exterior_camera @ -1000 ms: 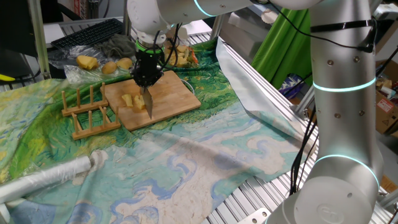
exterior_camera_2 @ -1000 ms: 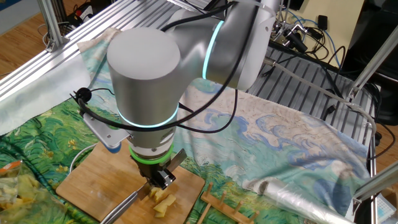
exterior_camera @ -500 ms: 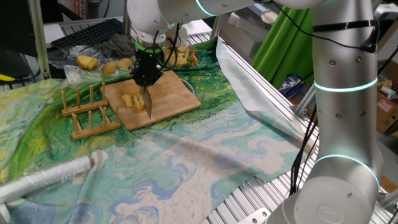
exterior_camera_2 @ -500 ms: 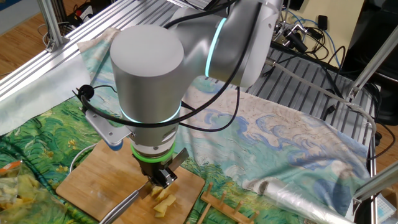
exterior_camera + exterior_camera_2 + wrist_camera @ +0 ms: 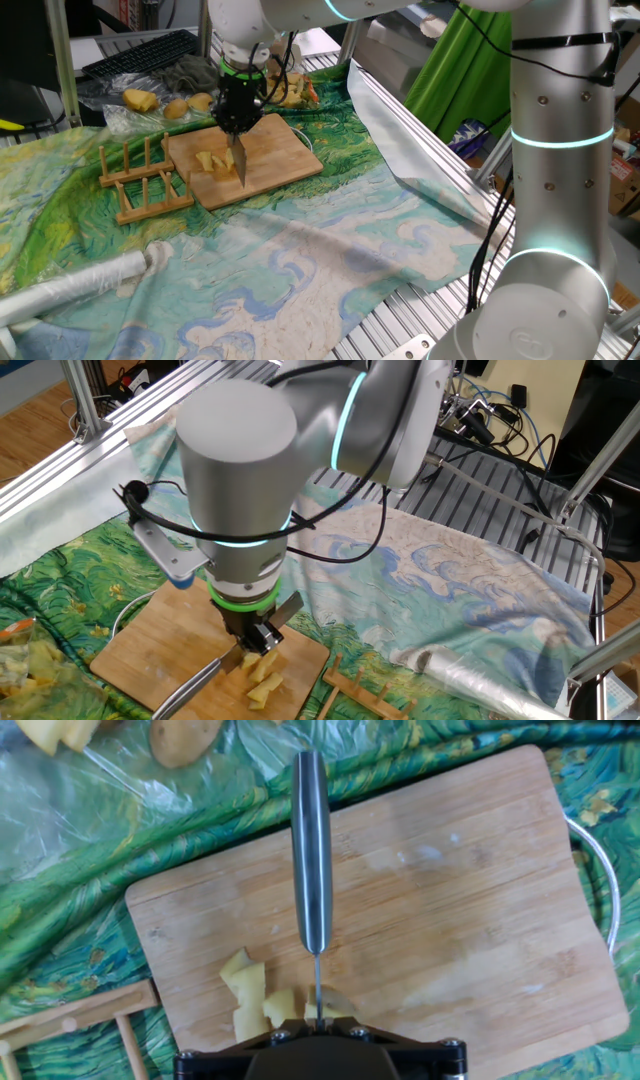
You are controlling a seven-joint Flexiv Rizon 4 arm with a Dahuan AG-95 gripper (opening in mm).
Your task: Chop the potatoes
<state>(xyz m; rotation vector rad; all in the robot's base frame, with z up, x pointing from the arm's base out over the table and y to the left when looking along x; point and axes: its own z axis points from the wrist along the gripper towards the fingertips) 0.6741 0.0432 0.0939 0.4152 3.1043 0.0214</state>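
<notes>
Several pale-yellow potato chunks (image 5: 212, 162) lie on the left part of the wooden board (image 5: 285, 150). My gripper (image 5: 238, 122) hangs right over them, shut on a steel knife (image 5: 240, 166) whose blade points down at the board just right of the chunks. In the hand view the knife's handle (image 5: 311, 850) runs away from me. Its thin blade drops edge-on between the potato chunks (image 5: 250, 995) beside my gripper (image 5: 318, 1025). From the other fixed view the gripper (image 5: 255, 642) stands above the potato chunks (image 5: 262, 672), and the knife handle (image 5: 190, 685) sticks out to the left.
A wooden rack (image 5: 140, 182) sits left of the board. Whole potatoes in clear plastic (image 5: 170, 103) lie behind it, with a keyboard (image 5: 140, 50) farther back. A rolled plastic sheet (image 5: 80, 285) lies at the front left. A metal loop (image 5: 605, 890) sticks out from the board's end.
The arm has shifted slightly over the board with the knife still in its grip. The potato chunks lie where they were.
</notes>
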